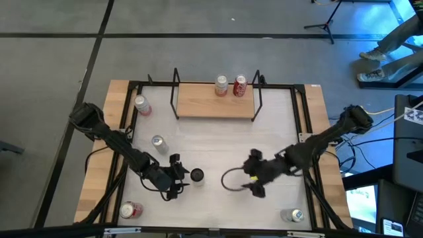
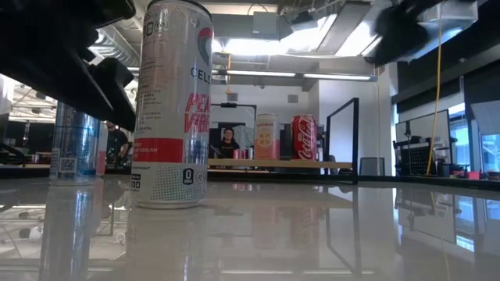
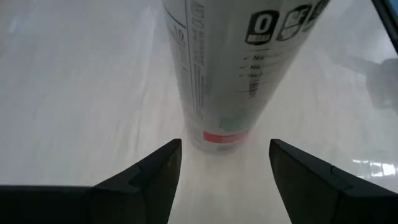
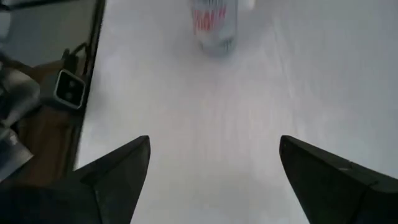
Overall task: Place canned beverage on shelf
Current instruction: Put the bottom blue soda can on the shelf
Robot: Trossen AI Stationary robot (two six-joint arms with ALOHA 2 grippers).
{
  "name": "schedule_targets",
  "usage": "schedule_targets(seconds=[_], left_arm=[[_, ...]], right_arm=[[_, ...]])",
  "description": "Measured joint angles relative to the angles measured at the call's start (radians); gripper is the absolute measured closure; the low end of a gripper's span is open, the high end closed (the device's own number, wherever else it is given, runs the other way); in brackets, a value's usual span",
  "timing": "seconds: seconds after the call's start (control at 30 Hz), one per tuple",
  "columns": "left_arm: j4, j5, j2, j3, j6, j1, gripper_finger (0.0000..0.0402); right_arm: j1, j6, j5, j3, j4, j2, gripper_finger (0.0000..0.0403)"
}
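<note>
A tall white can with red lettering stands upright on its base on the white table; from above it shows as a dark round top. My left gripper is open just to the can's left, and its fingertips stop short of the can's base. My right gripper is open and empty to the can's right, facing the can from farther off. The light-wood shelf with black rod uprights stands at the far side and carries a pale can and a red can, both upright.
Other cans are on the table: one at the far left, a silver-blue one behind my left gripper, a red one at the near left and one at the near right. A black cable loop lies by my right gripper.
</note>
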State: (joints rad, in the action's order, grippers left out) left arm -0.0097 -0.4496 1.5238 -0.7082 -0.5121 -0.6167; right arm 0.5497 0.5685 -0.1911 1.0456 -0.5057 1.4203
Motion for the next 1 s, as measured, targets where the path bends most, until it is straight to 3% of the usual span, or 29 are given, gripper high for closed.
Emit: schedule_targets(seconds=[0.2,0.37,0.73,1.0], left_arm=[[0.056,-0.007,0.003,0.000,0.078,-0.010,0.0168],[0.077,-0.003,0.003,0.000,0.080,-0.030,0.0168],[0.071,-0.001,0.003,0.000,0.111,-0.061,0.0168],[0.071,-0.001,0.003,0.000,0.183,-0.061,0.0168]], right_arm=[[0.148,0.368,-0.070,0.208,-0.360,0.000,0.0049],[0.275,0.730,-0.062,0.266,-0.493,0.000,0.0049],[0.486,1.429,0.061,0.268,-0.623,0.006,0.0049],[0.539,1.646,0.187,0.268,-0.606,0.074,0.0049]])
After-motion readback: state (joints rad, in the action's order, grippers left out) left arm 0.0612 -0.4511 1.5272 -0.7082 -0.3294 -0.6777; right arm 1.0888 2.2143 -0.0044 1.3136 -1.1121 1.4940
